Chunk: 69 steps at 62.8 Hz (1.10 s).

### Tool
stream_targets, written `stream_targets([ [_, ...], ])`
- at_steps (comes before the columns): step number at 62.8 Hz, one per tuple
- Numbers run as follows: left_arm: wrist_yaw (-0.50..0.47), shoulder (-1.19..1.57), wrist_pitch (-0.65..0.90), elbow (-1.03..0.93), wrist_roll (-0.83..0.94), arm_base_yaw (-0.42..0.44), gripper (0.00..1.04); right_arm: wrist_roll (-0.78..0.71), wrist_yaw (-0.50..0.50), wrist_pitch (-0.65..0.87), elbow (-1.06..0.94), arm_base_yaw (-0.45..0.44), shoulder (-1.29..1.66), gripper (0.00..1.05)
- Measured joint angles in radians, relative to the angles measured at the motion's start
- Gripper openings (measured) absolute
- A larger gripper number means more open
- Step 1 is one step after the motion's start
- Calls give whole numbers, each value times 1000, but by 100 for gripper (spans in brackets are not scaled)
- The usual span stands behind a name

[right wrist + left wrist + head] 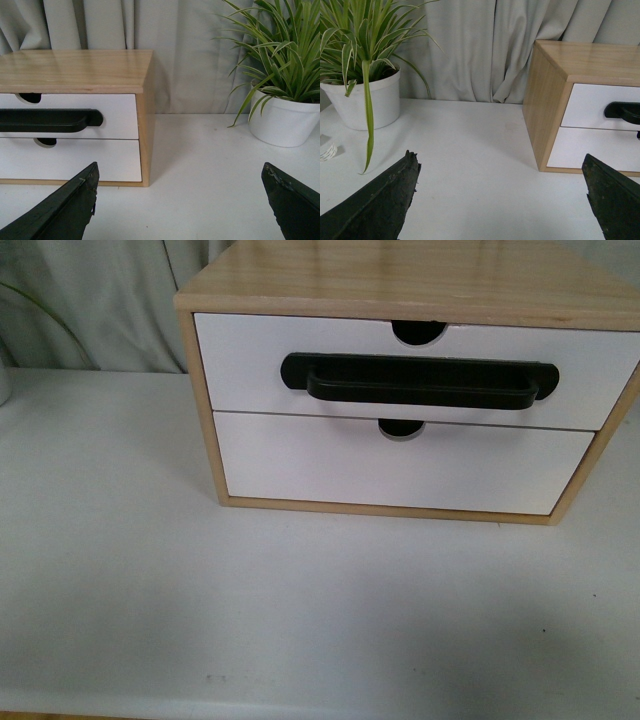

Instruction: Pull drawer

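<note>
Front view: we see the drawer (250, 365) as the upper of two in a wooden cabinet (400, 280) standing on the white tabletop (200, 610). Its long black handle (418, 380) runs across the white front, with a half-round notch (418, 332) in the top edge above it. The front sits level with the lower drawer front (300, 465), so we read it as closed. A grey curtain (100, 300) hangs behind.

Left wrist view: the left pincer (500, 159) is spread wide, empty, over bare tabletop. The cabinet (545, 100) stands well apart from its fingers, with one end of the handle (623, 111) showing. A potted plant (365, 102) in a white pot stands near the curtain.

Right wrist view: the right pincer (180, 167) is likewise wide open and holds nothing. The drawer (117, 107) lies ahead, not touched. A second potted plant (282, 120) stands apart from the cabinet's side.
</note>
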Motion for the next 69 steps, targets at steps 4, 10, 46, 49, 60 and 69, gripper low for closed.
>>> stream_targets([
  [4, 0, 0, 0, 0, 0, 0, 98, 0, 0, 0, 0, 0, 0, 96],
  [10, 0, 0, 0, 0, 0, 0, 98, 0, 0, 0, 0, 0, 0, 96],
  [46, 0, 0, 0, 0, 0, 0, 98, 0, 0, 0, 0, 0, 0, 96],
  [49, 0, 0, 0, 0, 0, 0, 98, 0, 0, 0, 0, 0, 0, 96],
  [60, 0, 0, 0, 0, 0, 0, 98, 0, 0, 0, 0, 0, 0, 96],
  [69, 0, 0, 0, 0, 0, 0, 98, 0, 0, 0, 0, 0, 0, 96],
])
